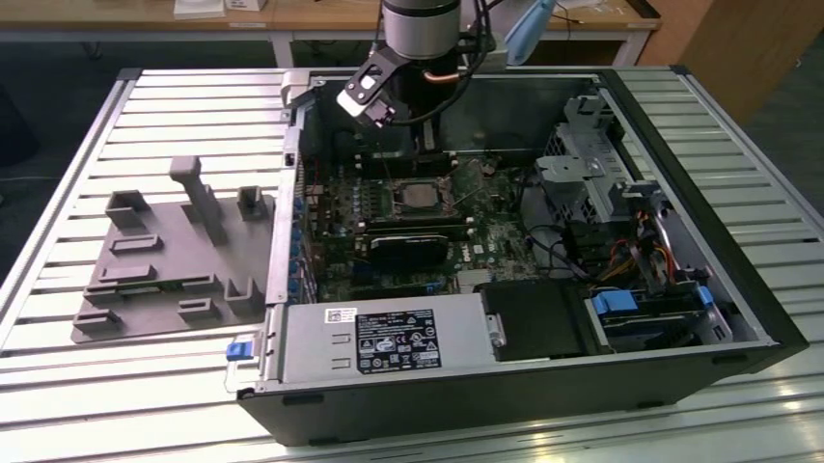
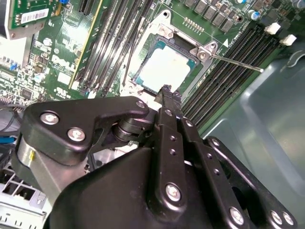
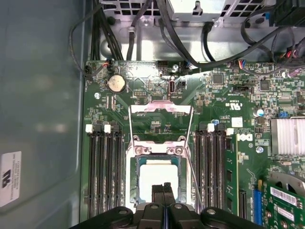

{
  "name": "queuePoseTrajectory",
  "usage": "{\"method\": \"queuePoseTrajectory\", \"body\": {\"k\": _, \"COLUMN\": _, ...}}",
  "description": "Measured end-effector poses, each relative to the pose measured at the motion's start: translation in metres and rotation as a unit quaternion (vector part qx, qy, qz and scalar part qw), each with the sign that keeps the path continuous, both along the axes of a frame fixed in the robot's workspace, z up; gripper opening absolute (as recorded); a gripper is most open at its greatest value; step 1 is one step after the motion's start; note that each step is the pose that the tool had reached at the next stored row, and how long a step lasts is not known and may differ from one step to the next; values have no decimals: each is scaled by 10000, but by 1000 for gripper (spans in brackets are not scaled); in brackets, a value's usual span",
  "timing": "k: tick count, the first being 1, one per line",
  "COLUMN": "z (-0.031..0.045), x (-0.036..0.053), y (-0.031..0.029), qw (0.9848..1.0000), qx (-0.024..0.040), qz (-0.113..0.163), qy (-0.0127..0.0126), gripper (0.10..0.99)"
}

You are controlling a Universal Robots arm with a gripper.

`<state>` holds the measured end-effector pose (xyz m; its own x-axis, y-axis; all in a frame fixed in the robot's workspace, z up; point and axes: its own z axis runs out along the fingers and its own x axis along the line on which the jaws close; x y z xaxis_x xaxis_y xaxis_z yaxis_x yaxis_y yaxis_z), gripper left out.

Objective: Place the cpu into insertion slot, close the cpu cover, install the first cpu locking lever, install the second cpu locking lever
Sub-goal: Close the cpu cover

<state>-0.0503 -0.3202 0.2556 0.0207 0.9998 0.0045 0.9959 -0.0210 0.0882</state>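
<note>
From my station, the chip (image 3: 159,179) is already seated in the socket (image 3: 137,164). Its dull silver top lies flat and square inside the dark rim, and in the second wrist view it sits just past the pincer tips. So I count the first step as done.

The cover (image 3: 161,109) is not down. In the first wrist view its silver frame is tipped back beyond the socket, with green board (image 3: 219,109) showing through its window. One thin lever rod (image 2: 236,62) sticks out free to the side of the socket and looks unlatched. By my reading, closing the cover and fastening both levers are left to do.

The pincer (image 3: 163,187) has its two black fingers drawn together with only a seam between them, and it carries nothing. It hangs directly over the near edge of the chip, but I cannot tell whether it touches. In the exterior view the arm reaches down into the open computer case (image 1: 721,318).
</note>
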Motion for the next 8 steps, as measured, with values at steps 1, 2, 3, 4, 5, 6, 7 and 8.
{"method": "queuePoseTrajectory", "body": {"k": 1, "z": 19, "x": 0, "y": 0, "qw": 10000, "qx": 1, "qz": 0, "qy": 0, "gripper": 102}}
{"method": "queuePoseTrajectory", "body": {"k": 2, "z": 40, "x": 0, "y": 0, "qw": 10000, "qx": 0, "qz": 0, "qy": 0, "gripper": 102}}
{"method": "queuePoseTrajectory", "body": {"k": 3, "z": 60, "x": 0, "y": 0, "qw": 10000, "qx": 0, "qz": 0, "qy": 0, "gripper": 102}}
{"method": "queuePoseTrajectory", "body": {"k": 4, "z": 73, "x": 0, "y": 0, "qw": 10000, "qx": 0, "qz": 0, "qy": 0, "gripper": 102}}
{"method": "queuePoseTrajectory", "body": {"k": 5, "z": 75, "x": 0, "y": 0, "qw": 10000, "qx": 1, "qz": 0, "qy": 0, "gripper": 102}}
{"method": "queuePoseTrajectory", "body": {"k": 6, "z": 75, "x": 0, "y": 0, "qw": 10000, "qx": 1, "qz": 0, "qy": -1, "gripper": 102}}
{"method": "queuePoseTrajectory", "body": {"k": 7, "z": 75, "x": 0, "y": 0, "qw": 10000, "qx": 1, "qz": 0, "qy": -1, "gripper": 102}}
{"method": "queuePoseTrajectory", "body": {"k": 8, "z": 75, "x": 0, "y": 0, "qw": 10000, "qx": 1, "qz": 0, "qy": -1, "gripper": 102}}
